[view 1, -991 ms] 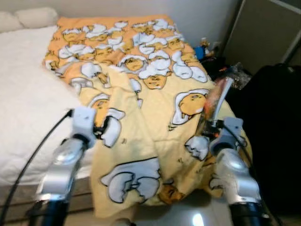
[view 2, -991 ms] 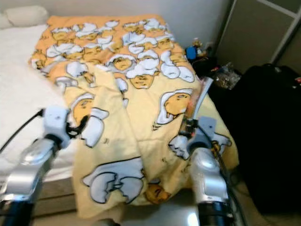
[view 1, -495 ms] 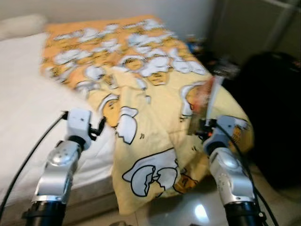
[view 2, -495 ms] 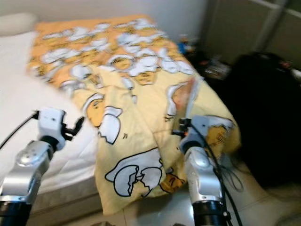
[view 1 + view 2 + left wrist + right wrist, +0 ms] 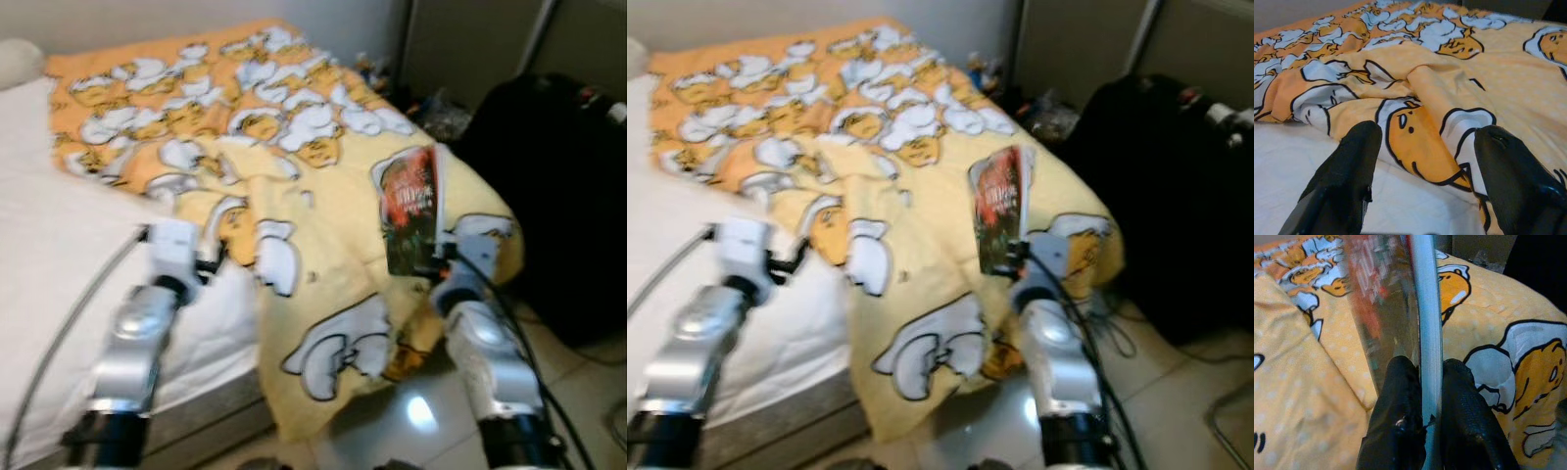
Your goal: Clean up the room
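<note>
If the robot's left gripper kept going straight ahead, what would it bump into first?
Probably the yellow cartoon-egg blanket. The left gripper has its fingers open above the white sheet, pointing at the blanket's folded edge. Depth is hard to judge, but nothing else lies between.

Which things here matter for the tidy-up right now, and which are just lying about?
In the job:
- book, upright, clamped in the right gripper
- left gripper, jaws open above the blanket's edge

Lying about:
- yellow cartoon blanket rumpled across the bed
- white mattress
- black bag beside the bed
- small clutter on the floor by the wall
</note>
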You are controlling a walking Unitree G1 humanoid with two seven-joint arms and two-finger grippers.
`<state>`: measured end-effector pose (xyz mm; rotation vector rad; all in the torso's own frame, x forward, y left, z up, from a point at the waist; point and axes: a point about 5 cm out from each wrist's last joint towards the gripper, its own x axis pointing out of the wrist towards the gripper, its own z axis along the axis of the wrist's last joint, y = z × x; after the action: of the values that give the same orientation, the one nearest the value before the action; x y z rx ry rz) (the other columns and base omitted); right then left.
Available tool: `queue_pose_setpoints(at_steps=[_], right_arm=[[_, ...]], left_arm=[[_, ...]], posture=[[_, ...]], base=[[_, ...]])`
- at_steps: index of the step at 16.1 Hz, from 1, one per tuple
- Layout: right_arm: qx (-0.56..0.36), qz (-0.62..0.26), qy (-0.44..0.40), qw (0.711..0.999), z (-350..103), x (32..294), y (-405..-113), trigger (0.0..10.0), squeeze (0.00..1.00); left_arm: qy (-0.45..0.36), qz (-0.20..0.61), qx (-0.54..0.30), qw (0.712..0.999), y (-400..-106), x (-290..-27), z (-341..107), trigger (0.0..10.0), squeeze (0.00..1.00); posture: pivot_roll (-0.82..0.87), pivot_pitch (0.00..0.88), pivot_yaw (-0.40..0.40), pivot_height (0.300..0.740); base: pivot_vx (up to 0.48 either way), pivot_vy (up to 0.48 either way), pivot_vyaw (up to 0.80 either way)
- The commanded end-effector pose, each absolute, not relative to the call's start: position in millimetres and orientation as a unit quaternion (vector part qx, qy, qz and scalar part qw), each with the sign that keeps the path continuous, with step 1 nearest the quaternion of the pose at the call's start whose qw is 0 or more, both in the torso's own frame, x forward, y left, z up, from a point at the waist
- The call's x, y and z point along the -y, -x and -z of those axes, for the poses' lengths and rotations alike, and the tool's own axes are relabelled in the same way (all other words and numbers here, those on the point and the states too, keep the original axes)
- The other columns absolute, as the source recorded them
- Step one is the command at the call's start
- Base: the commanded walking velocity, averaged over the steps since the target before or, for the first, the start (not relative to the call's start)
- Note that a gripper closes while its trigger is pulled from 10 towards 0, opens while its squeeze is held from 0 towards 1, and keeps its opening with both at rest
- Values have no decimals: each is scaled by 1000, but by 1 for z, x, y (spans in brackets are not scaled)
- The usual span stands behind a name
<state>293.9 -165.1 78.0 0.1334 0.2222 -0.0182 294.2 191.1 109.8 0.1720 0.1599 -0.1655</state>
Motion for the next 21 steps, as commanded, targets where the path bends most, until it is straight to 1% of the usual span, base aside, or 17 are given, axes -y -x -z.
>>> queue_pose_setpoints(at_steps=[1,5,21], right_arm=[[-76,1,-68,995,-92,160,-300,10000,0],[-74,-11,-63,995,-93,155,-300,10000,0],[-70,-37,-41,996,-95,150,-301,10000,0]], left_arm=[[-94,71,-84,990,-293,-200,-110,10000,0],[-93,70,-84,990,-294,-201,-110,10000,0],[-93,70,-84,990,-296,-199,-110,10000,0]], posture=[[28,0,37,740],[28,0,38,740],[33,0,34,740]], base=[[0,379,0],[0,381,0],[0,400,0]])
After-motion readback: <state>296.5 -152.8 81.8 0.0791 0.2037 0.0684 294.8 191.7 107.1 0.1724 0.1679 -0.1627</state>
